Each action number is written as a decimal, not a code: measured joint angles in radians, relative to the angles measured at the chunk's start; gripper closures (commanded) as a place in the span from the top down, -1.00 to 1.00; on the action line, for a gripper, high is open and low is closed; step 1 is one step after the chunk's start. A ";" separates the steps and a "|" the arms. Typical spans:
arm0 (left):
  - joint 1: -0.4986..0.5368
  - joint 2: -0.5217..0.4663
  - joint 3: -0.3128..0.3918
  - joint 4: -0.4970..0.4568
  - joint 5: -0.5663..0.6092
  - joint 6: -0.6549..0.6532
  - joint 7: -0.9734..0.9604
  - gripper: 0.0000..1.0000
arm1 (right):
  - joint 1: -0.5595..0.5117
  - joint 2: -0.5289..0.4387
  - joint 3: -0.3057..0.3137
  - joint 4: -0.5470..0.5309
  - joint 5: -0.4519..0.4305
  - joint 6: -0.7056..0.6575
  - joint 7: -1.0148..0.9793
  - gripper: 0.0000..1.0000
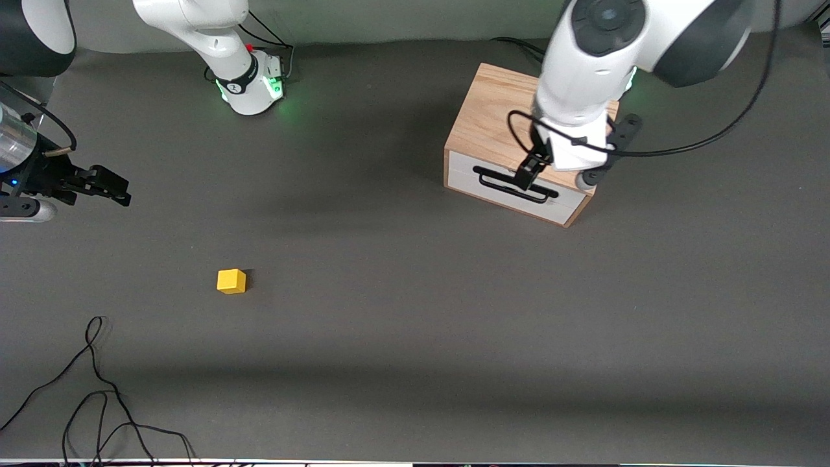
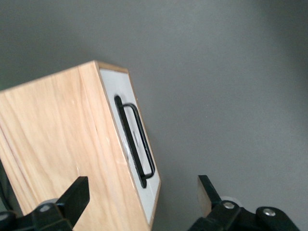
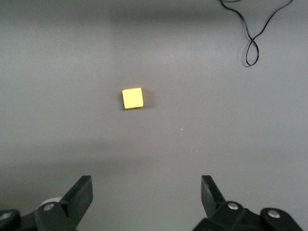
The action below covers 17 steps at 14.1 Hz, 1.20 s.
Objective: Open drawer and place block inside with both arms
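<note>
A light oak-coloured wooden box stands on the dark grey table toward the left arm's end, close to the edge where the robot bases stand. Its single wide drawer, with a white front panel and a black bar handle, is shut flush with the box and faces the front camera at a slight angle.

The left gripper hangs over the front upper edge of the box, high above the handle. In the left wrist view its two black fingers stand wide apart, one over the wooden top and the other over the table in front of the drawer, with the handle between them; they hold nothing and do not touch the handle.

The small bright yellow cube sits alone on the table toward the right arm's end, nearer the front camera than the box and well apart from it. A loose black cable lies coiled near the table corner on that same end, nearest the front camera.

The right gripper waits in the air above the table edge at the right arm's end, well apart from the cube. In the right wrist view its fingers are spread wide and empty, with the cube visible on the table below.
</note>
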 measured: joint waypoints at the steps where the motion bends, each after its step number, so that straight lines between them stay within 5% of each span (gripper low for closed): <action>1: -0.017 0.014 -0.001 0.004 0.000 0.002 -0.047 1.00 | 0.000 0.000 0.000 0.009 -0.001 -0.014 0.000 1.00; 10: -0.031 0.048 0.001 -0.028 -0.035 0.002 -0.106 1.00 | 0.002 0.033 0.001 0.025 -0.001 -0.035 0.000 1.00; 17: -0.028 0.085 0.004 -0.224 -0.032 0.222 -0.106 1.00 | 0.013 0.074 0.008 0.030 0.034 -0.004 0.000 1.00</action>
